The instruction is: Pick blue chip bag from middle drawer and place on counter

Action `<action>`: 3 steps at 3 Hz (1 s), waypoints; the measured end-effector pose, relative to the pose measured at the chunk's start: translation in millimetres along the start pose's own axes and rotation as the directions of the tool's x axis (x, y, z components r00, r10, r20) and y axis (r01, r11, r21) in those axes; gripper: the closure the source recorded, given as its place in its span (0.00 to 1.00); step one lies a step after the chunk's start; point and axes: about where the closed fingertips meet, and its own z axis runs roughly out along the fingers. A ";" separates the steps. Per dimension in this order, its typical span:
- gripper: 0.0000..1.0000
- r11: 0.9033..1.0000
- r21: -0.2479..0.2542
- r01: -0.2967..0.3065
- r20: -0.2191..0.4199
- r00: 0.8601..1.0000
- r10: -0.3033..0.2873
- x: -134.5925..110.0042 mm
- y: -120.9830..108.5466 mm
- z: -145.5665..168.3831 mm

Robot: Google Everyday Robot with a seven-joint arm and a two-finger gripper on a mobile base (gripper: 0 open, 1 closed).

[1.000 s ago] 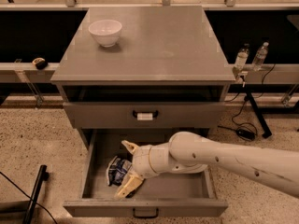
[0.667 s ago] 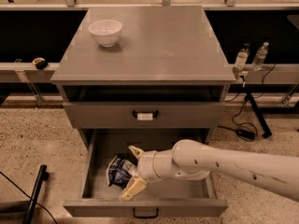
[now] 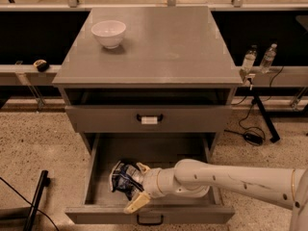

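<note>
1. Sinking slightly lower than a moment ago, reaching from the right into the open middle drawer point(image 3: 178, 150).
2. Holding the gripper point(image 3: 134, 187) against the blue chip bag point(image 3: 122, 177), fingers point(image 3: 136, 202) spread wide, flanking its right side.
3. Lying crumpled on the drawer floor, left of centre, unmoved.
4. Resting on the counter point(image 3: 163, 47), back left: white bowl point(image 3: 109, 32).

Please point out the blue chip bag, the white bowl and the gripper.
Crumpled dark-blue foil chip bag point(image 3: 122, 177), camera view, its blue middle.
White round bowl point(image 3: 109, 40), camera view, its outer wall.
Gripper point(image 3: 136, 187), camera view, between its fingertips, inside the drawer point(image 3: 159, 150).
</note>
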 end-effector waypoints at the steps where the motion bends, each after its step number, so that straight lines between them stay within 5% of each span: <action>1: 0.00 1.000 0.015 -0.018 0.010 1.000 0.018 10.1 -14.6 26.1; 2: 0.00 1.000 0.016 -0.018 0.010 1.000 0.018 8.0 -14.9 24.5; 3: 0.17 0.999 0.023 -0.040 0.023 0.999 0.040 10.7 -21.1 24.8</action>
